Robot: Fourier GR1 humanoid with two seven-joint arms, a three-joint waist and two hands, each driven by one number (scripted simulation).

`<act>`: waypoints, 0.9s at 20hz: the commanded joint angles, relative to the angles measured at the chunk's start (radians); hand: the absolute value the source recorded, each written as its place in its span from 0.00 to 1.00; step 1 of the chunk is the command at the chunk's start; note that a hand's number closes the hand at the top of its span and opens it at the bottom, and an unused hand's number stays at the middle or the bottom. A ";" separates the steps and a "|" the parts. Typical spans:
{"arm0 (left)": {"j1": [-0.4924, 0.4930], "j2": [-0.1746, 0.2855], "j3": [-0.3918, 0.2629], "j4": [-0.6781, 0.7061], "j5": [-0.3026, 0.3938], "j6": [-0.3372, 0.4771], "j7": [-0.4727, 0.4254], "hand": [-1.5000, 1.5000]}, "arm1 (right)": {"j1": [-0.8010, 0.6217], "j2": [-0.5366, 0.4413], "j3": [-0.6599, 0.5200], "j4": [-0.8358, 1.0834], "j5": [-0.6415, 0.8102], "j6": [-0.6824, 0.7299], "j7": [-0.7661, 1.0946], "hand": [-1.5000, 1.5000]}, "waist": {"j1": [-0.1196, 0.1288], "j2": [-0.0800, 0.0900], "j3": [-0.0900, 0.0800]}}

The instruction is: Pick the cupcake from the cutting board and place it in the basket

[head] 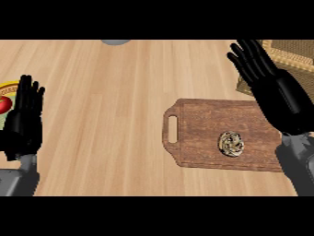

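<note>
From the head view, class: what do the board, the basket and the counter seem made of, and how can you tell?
Board: dark brown wood, matte, with streaky grain. Basket: tan woven wicker or straw, judging by its ribbed weave. Counter: pale wood, or a wood-look laminate; long grain lines run along it.

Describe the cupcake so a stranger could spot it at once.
On the wooden counter, find the dark cutting board right of centre, handle slot facing left. Toward its near right sits the cupcake: small, round, swirled, the only thing on it.
</note>
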 commanded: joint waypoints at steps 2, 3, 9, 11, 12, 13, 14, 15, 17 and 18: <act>-0.021 0.067 -0.052 -0.041 -0.047 -0.089 0.040 0.50 | 0.069 -0.075 -0.088 0.076 -0.065 0.170 -0.098 1.00 | 0.006 0.007 -0.017; -0.054 0.090 -0.082 -0.038 -0.068 -0.117 0.045 0.50 | 0.081 -0.073 -0.064 0.181 -0.051 0.231 -0.167 1.00 | 0.011 0.013 -0.015; -0.066 0.153 -0.188 -0.048 -0.090 -0.280 0.066 0.50 | 0.185 -0.034 0.099 0.142 0.044 0.469 -0.480 1.00 | 0.008 0.014 -0.013; -0.068 0.171 -0.173 -0.040 -0.073 -0.311 0.083 0.50 | 0.280 0.017 0.206 0.113 0.288 0.344 -0.584 0.00 | 0.000 0.007 -0.016; -0.023 0.165 -0.178 -0.050 -0.075 -0.320 0.048 0.50 | 0.318 0.030 0.212 0.125 0.363 0.270 -0.622 0.00 | 0.004 0.005 -0.017; -0.018 0.130 -0.195 -0.053 -0.110 -0.274 0.028 0.50 | 0.342 0.045 0.226 0.092 0.435 0.176 -0.620 0.00 | -0.003 0.002 -0.017; -0.043 0.128 -0.205 -0.053 -0.103 -0.285 0.070 0.50 | 0.341 0.078 0.271 0.085 0.497 0.100 -0.563 0.00 | -0.005 0.002 -0.018; -0.030 0.139 -0.194 -0.049 -0.090 -0.309 0.055 0.50 | 0.358 0.066 0.271 0.089 0.538 0.054 -0.529 0.00 | -0.004 0.001 -0.018; -0.035 0.127 -0.198 -0.012 -0.114 -0.296 0.038 0.50 | 0.329 0.013 0.225 0.023 0.593 -0.004 -0.423 0.00 | -0.017 0.000 -0.020; -0.093 0.140 -0.167 0.004 -0.098 -0.301 0.071 0.50 | 0.308 -0.038 0.165 0.030 0.604 -0.005 -0.420 0.00 | -0.024 0.002 -0.020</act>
